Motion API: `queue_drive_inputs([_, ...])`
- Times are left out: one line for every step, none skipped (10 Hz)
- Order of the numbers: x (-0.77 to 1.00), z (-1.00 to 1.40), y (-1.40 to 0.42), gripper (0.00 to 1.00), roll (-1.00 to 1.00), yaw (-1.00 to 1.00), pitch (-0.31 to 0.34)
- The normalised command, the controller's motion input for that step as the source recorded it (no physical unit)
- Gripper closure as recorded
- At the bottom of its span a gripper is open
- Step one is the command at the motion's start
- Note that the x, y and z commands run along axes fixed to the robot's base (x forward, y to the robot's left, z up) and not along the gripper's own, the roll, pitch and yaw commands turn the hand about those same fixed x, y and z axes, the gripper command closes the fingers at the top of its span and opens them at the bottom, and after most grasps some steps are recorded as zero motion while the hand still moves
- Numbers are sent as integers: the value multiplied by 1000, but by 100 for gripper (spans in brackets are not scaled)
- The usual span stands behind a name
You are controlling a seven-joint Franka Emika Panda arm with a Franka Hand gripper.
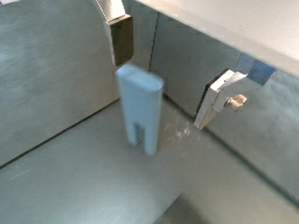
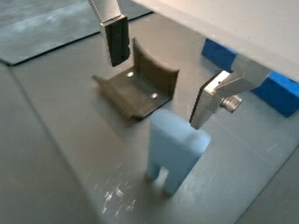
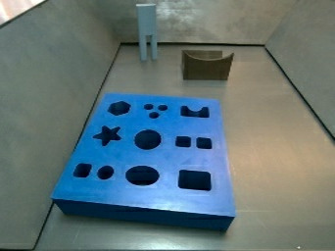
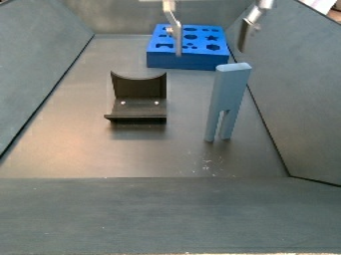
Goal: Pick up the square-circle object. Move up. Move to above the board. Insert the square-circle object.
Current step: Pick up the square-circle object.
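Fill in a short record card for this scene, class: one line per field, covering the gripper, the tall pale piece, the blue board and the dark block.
gripper: open, above the floor, holding nothing
fingers: silver plates with dark pads, either side of the dark block in a wrist view
pale piece: upright on its two prongs on the grey floor, untouched
board: flat on the floor, shaped holes all empty
dark block: brown, U-shaped notch, beside the pale piece
task stage: pick-up not yet done

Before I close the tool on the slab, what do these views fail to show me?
- Tool: arm cut off by the side view's top edge; missing from the other.
- Slab: prong tips blurred in a wrist view.
- Board: holes hidden behind a finger in a wrist view.
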Motion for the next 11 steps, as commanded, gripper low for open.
queue_drive_inputs([0, -9, 20, 0, 0, 0, 0])
queue_drive_inputs([-397, -726, 0, 0, 56, 0, -74])
queue_drive_inputs([-394, -654, 86, 0, 0, 6, -73])
queue_drive_inputs([0, -17, 0, 0, 0, 0, 0])
queue_drive_inputs([0, -97, 0, 0, 0, 0, 0])
queue_drive_inputs([0, -134, 54, 0, -4, 0, 0])
queue_drive_inputs([0, -134, 0, 0, 0, 0, 0])
queue_drive_inputs([0, -23, 57, 0, -26, 0, 0])
queue_drive_inputs([0, -74, 143, 0, 0, 186, 0])
queue_drive_inputs([0, -37, 49, 0, 0, 91, 0])
queue_drive_inputs([0, -37, 100, 0, -20, 63, 0])
